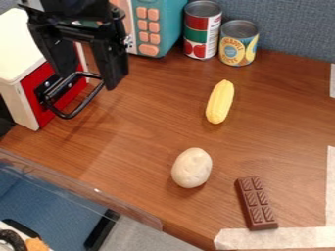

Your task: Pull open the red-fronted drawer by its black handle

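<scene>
My gripper (89, 81) hangs at the upper left, its two black fingers spread wide. It is over or beside the black loop handle (77, 111) on the red front (47, 83) of a white box; whether they touch, I cannot tell. A yellow corn cob (220, 102) lies on the wooden table right of the gripper. Farther toward the front are a whitish, egg-shaped object (192, 168) and a brown chocolate bar (256, 203).
Two cans, one red and green (198, 37) and one yellow and blue (238, 43), stand at the back beside a teal toy (160, 24) with orange buttons. Pale tape (275, 238) marks the front right corner. A clear strip (98, 193) edges the table's front left.
</scene>
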Controlling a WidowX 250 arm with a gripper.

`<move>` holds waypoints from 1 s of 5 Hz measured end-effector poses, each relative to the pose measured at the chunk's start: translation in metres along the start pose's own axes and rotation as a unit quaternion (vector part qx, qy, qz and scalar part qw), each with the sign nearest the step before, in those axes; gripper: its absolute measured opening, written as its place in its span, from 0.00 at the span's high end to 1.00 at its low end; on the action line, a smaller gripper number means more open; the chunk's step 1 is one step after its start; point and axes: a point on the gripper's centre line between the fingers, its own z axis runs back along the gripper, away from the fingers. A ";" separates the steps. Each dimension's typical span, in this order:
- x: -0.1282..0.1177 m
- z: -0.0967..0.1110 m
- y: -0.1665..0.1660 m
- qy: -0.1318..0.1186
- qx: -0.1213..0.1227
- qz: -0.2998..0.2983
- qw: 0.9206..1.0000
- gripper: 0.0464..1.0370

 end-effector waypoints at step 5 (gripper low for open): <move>0.039 -0.095 0.052 -0.010 0.092 0.000 0.996 0.04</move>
